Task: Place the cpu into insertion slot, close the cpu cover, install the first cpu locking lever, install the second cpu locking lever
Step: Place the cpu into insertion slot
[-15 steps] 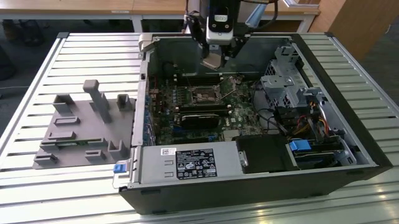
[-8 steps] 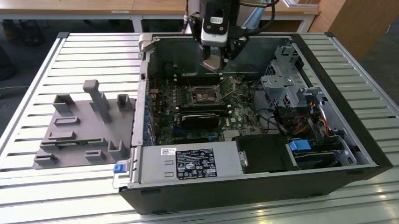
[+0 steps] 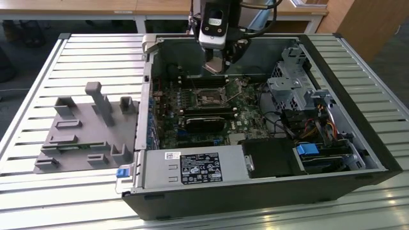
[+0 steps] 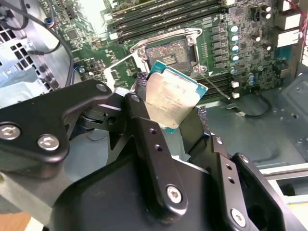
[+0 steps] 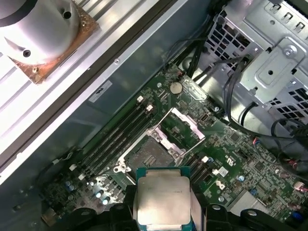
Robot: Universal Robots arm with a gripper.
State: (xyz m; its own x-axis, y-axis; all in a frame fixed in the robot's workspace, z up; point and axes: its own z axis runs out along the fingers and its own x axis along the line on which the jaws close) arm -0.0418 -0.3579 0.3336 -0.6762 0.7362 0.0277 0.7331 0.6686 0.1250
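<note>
The cpu (image 4: 173,98) pinched in my fingers (image 4: 147,144), short of the open slot (image 3: 210,99).
My fingers gripped two opposite edges, with the metal face bare between them. I judged it light, stiff and slick, with a fragile underside, so the edges were the only safe hold. In the exterior view it hung clear of the slot, at about twelve o'clock from it. The cover (image 5: 182,126) stood flipped open.

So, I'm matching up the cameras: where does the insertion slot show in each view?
Exterior view: insertion slot in the middle of the motherboard.
Second wrist view: the slot lies just beyond the held cpu.
First wrist view: the slot lies just beyond the cpu.
Shared landmark: the long memory slots alongside it.
</note>
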